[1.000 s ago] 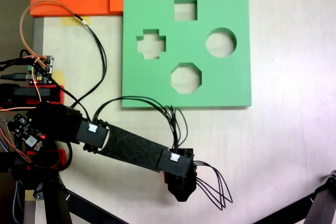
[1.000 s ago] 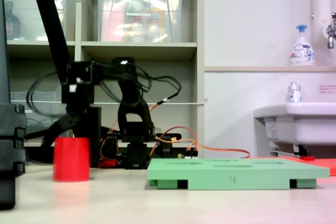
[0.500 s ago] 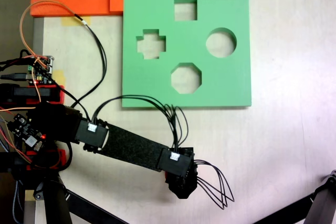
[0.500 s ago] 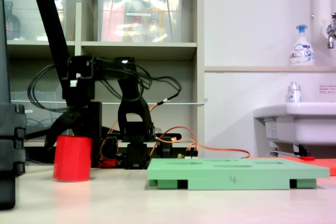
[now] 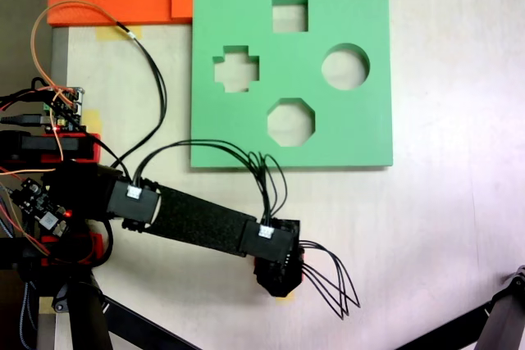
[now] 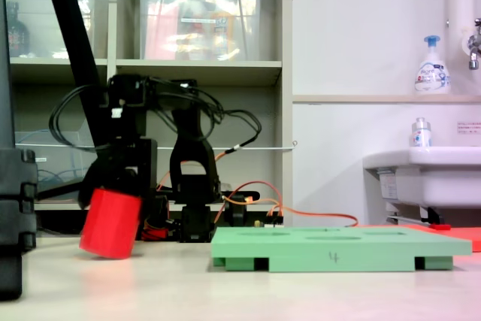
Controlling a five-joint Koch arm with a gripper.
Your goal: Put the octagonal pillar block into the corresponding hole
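From above, I cannot see the red octagonal pillar block: the arm's wrist covers it, and the pincer (image 5: 277, 284) shows only as a dark lump, its jaws hidden. In the fixed view from the side, the octagonal pillar block (image 6: 110, 223) is clear: one red block, tilted, its lower corner at or just above the desk (image 6: 248, 291), I cannot tell which. The pincer (image 6: 113, 186) comes down onto its top, dark jaws at either side of its upper part, so it appears clamped on the block, though the jaw tips are hard to make out. The arm reaches from its base at the left edge of the overhead picture, out to the right, wrist bent down. One green foam board (image 5: 361, 129) lies well apart, with four cutouts: square, cross, round, and the eight-sided corresponding hole (image 5: 290, 122), empty.
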